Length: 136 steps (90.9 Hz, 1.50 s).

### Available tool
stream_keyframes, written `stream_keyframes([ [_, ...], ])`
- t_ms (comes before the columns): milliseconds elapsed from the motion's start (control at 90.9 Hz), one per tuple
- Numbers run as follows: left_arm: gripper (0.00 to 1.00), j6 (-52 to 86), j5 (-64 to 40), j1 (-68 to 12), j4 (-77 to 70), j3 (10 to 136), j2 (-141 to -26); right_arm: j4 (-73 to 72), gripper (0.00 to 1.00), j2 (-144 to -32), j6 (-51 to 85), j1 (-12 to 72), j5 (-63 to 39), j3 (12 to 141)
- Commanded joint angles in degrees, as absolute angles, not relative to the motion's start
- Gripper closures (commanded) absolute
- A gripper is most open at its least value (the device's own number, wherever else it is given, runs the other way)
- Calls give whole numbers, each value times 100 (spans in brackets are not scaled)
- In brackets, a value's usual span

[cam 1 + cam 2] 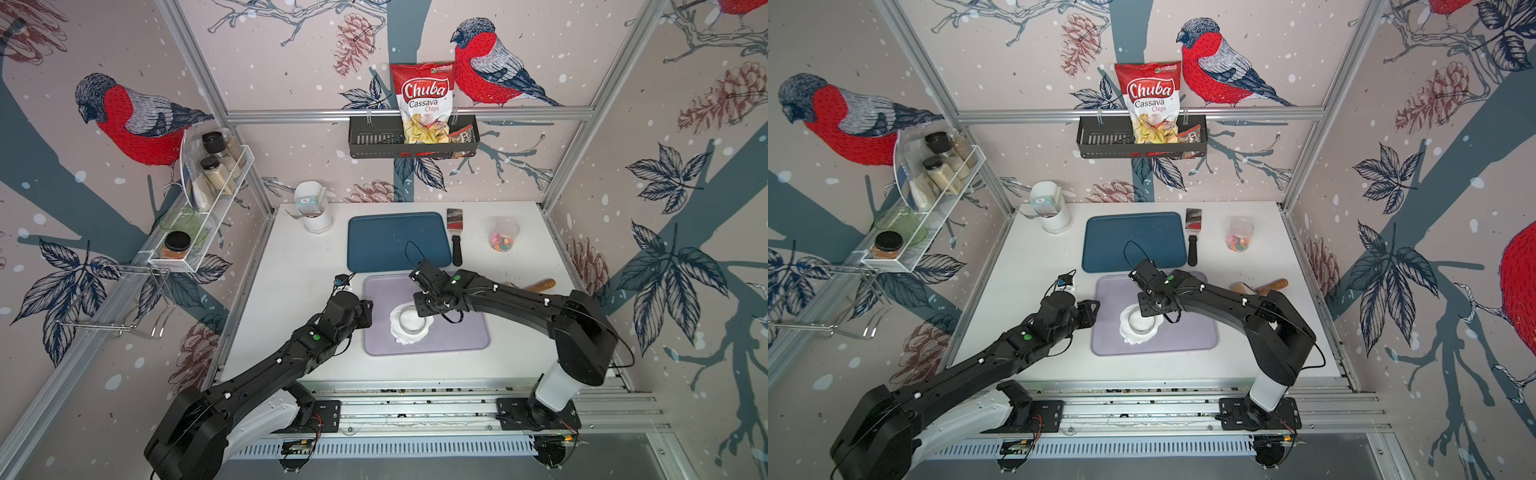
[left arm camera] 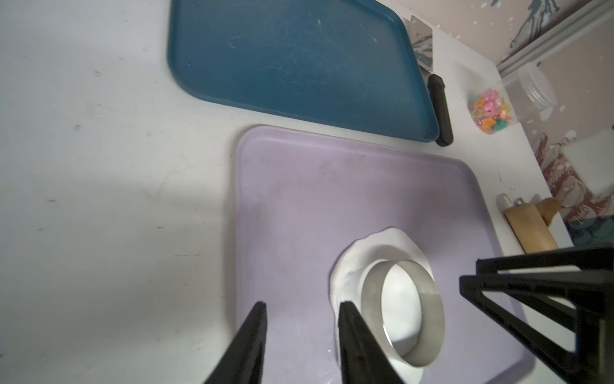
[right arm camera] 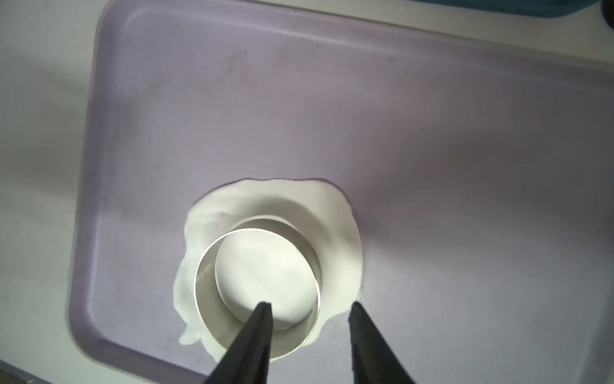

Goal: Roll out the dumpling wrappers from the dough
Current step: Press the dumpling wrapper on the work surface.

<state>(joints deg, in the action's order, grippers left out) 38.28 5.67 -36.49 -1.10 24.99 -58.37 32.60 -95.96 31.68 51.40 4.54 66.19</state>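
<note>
Ring cutter (image 3: 207, 292) sits on dough (image 3: 335, 239).
Your right gripper (image 3: 309, 307), jaws apart, hovers above its wall at 1 o'clock, hiding that rim; left gripper (image 2: 304, 307), 9 o'clock, apart, empty.

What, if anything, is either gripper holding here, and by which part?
Nothing. The right gripper stands open above the wall of the ring cutter, not clamping it; the left gripper is open and empty beside the dough.

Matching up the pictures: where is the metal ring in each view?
In a top view: ring on dough, in the lilac tray.
In a top view: same spot.
Left wrist: beside the left gripper.
Right wrist: under the right gripper.
Shared landmark: lilac tray.
</note>
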Motion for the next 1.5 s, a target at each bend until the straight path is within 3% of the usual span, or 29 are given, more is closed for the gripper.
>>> stream_keyframes([
  [0,67,3453,-367,-3684,-551,2672,-6207,3010,57,-9520,3396,4961,-262,6303],
  [198,68,2887,-1084,-4115,-974,2979,-7007,2539,62,-9510,3697,4937,-468,5899],
  [451,73,2607,-933,-4308,-855,3236,-7626,2457,72,-9476,3737,4865,-418,5827],
  [594,79,2460,-690,-4306,-420,3478,-8018,2415,73,-9515,3719,4835,-539,5862],
  [1486,86,2485,-926,-4313,-645,3758,-8880,2256,87,-9803,3711,4878,-739,5884],
])
